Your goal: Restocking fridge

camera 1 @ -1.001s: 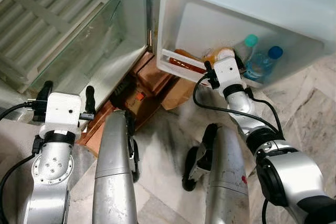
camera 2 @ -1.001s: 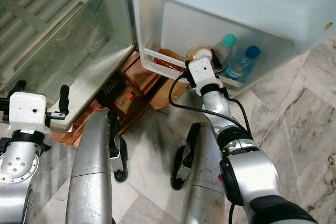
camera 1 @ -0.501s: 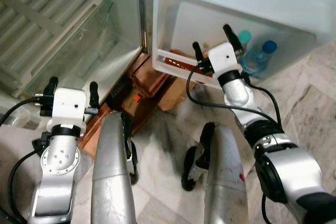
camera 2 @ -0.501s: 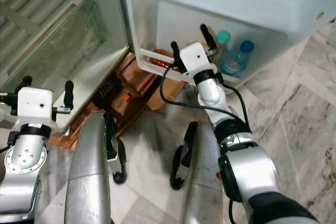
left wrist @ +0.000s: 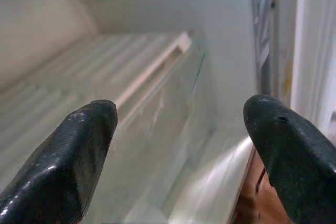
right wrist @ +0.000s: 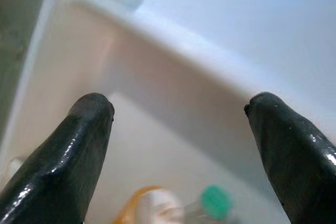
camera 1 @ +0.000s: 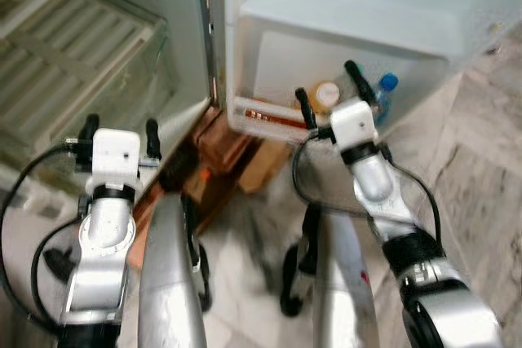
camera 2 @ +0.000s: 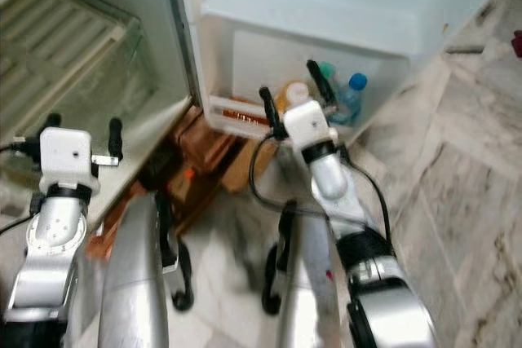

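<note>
Fridge (camera 1: 122, 79) open, with its door (camera 1: 359, 6) swung wide to the right. Low door shelf (camera 1: 269, 112) holding a few things in a row: an orange bottle lying flat (camera 1: 265, 114), a bottle with a pale round cap (camera 1: 328, 95), a bottle with a green cap (camera 2: 326, 71) and a bottle with a blue cap (camera 1: 388, 82). Right gripper (camera 1: 329, 97) up in front of that door shelf, fingers wide apart, nothing between them, hanging just above the pale cap. Same seen from the right wrist: two black fingertips (right wrist: 79, 150) spread, with the pale cap and the green cap (right wrist: 216, 202) blurry below. Left gripper (camera 1: 121, 129) held near the fridge's main space, fingers apart too, holding nothing. From the left wrist, a ribbed white shelf (left wrist: 100, 72) and a clear drawer front (left wrist: 173, 129) ahead. Brown cardboard boxes (camera 1: 224, 132) on the floor under the fridge door. Pale stone floor (camera 1: 481, 193) to the right. Whole scene a bit blurry.
</note>
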Controlling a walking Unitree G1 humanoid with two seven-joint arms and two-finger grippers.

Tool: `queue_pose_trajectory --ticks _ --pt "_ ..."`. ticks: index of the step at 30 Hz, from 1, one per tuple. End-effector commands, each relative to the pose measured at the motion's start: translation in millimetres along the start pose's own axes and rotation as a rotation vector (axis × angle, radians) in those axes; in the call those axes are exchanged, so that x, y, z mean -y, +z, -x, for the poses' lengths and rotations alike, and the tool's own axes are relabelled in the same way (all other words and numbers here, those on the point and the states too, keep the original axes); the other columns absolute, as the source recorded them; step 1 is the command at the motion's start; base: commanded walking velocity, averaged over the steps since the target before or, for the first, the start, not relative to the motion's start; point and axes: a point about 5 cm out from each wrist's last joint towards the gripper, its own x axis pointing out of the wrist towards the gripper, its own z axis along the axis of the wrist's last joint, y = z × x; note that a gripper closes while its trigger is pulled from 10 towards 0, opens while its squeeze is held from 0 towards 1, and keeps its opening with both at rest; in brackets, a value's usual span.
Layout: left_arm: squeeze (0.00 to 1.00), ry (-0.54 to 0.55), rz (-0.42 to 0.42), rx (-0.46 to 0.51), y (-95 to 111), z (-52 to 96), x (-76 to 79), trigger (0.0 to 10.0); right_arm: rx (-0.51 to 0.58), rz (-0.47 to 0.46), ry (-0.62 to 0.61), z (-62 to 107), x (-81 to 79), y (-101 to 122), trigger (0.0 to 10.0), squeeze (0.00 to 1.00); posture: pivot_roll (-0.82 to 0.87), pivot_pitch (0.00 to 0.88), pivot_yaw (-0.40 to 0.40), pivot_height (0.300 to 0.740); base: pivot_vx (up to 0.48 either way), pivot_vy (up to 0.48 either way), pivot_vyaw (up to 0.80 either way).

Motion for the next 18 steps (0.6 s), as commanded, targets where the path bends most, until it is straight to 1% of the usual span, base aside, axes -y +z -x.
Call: queue_pose_trajectory --ticks 1,2,3,4,5,7,9,11,12,13,15,16,18 --pt "0.0 0.003 0.008 0.007 0 0.4 2.1 10.0 -0.065 -0.011 -0.058 15.3 1.4 -5 10.0 0.0 0.11 0.084 -0.062 0.526 0.0 0.0 0.0" --pt "0.0 0.002 0.009 0.012 0 0.1 2.6 10.0 -0.093 -0.019 -0.083 22.1 1.3 -7 10.0 0.0 0.11 0.08 -0.061 0.526 0.0 0.0 0.0" --pt "0.0 -0.015 0.02 0.012 -1 0.0 4.2 10.0 -0.163 -0.056 -0.133 37.7 -1.0 -12 10.0 0.0 0.1 0.07 -0.057 0.526 0.0 0.0 0.0" --pt "0.0 -0.015 0.02 0.012 -1 0.0 4.2 10.0 -0.163 -0.056 -0.133 37.7 -1.0 -12 10.0 0.0 0.1 0.07 -0.057 0.526 0.0 0.0 0.0" --pt "0.0 -0.028 0.03 0.009 -2 0.0 6.0 10.0 -0.21 -0.099 -0.168 47.7 -2.8 -13 10.0 0.0 0.1 0.06 -0.056 0.526 0.0 0.0 0.0" --pt "0.0 -0.056 0.051 0.001 -5 1.1 9.5 10.0 -0.251 -0.139 -0.198 54.2 -5.3 -14 10.0 0.0 0.08 0.048 -0.052 0.526 0.0 0.0 0.0" --pt "0.0 -0.078 0.065 -0.004 -7 2.1 13.6 10.0 -0.275 -0.167 -0.187 57.9 -8.9 -14 10.0 0.0 0.07 0.031 -0.047 0.526 0.0 0.0 0.0" --pt "0.0 -0.096 0.08 -0.005 -9 2.1 17.9 10.0 -0.277 -0.231 -0.153 60.9 -13.1 -11 10.0 0.0 0.06 0.018 -0.043 0.526 0.0 0.0 0.0" --pt "0.0 -0.108 0.094 -0.004 -9 1.1 21.0 10.0 -0.285 -0.27 -0.157 61.5 -13.0 -11 10.0 0.0 0.06 0.005 -0.038 0.536 0.0 0.0 0.0" --pt "0.0 -0.108 0.094 -0.004 -9 1.1 21.0 10.0 -0.285 -0.27 -0.157 61.5 -13.0 -11 10.0 0.0 0.06 0.005 -0.038 0.536 0.0 0.0 0.0" --pt "0.0 -0.144 0.14 -0.022 -9 -0.1 24.6 10.0 -0.294 -0.261 -0.17 60.2 -9.9 -10 10.0 0.0 0.06 0.0 -0.033 0.55 0.0 0.0 0.0" --pt "0.0 -0.152 0.148 -0.023 -9 -0.3 25.1 10.0 -0.294 -0.256 -0.172 59.4 -9.0 -10 10.0 0.0 0.06 0.0 -0.033 0.555 0.0 0.0 0.0" --pt "0.0 -0.151 0.139 -0.017 -9 -0.8 25.0 10.0 -0.3 -0.257 -0.177 58.5 -7.8 -10 10.0 0.0 0.05 0.0 -0.033 0.56 0.0 0.0 0.0"
